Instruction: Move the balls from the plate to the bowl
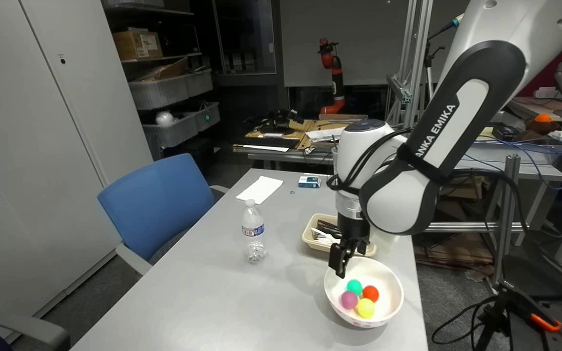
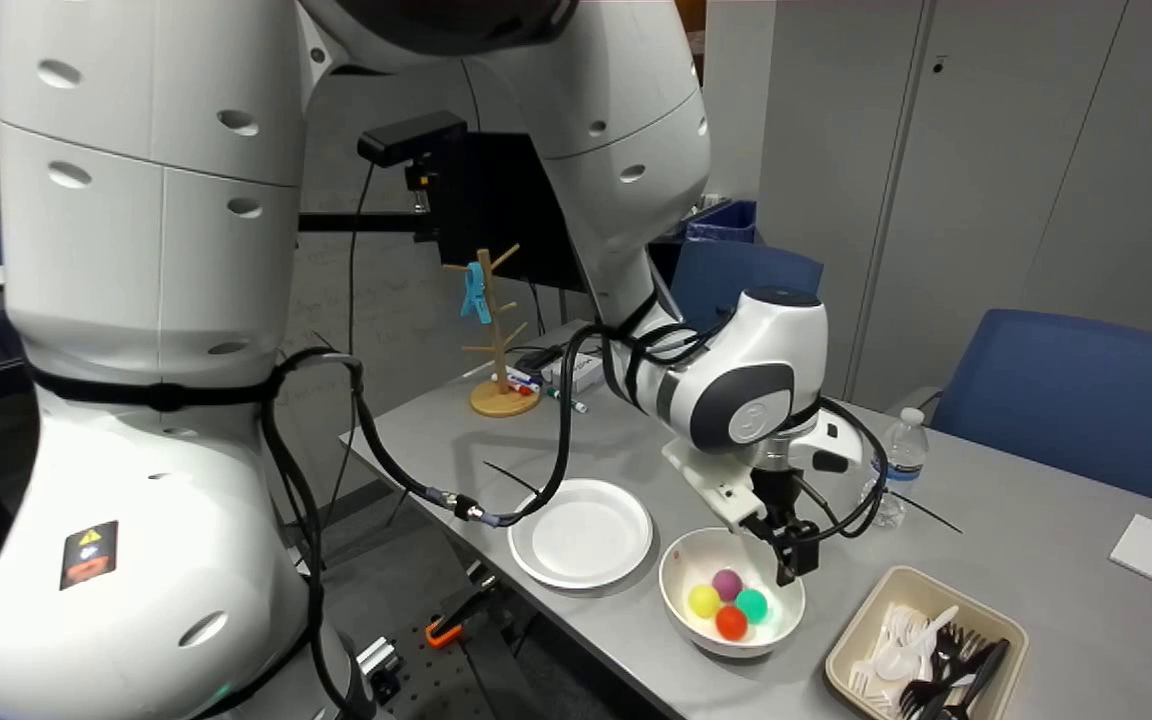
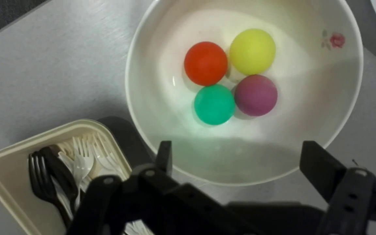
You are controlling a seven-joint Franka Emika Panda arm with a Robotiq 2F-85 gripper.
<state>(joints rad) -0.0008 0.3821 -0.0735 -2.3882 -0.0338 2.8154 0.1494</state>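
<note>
Bowl (image 3: 312, 88) holds balls (image 3: 256, 95) below the gripper (image 3: 236, 155).

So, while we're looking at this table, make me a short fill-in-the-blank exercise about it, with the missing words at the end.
1. The bowl holds ____ balls.
2. Of these, the one nearest the cutlery tray is ____ in colour.
3. In an exterior view, the ____ stands between the round plate and the cutlery tray.
4. Near the bowl's rim, the gripper is not shut but ____.

Missing words: four; green; bowl; open.
</note>
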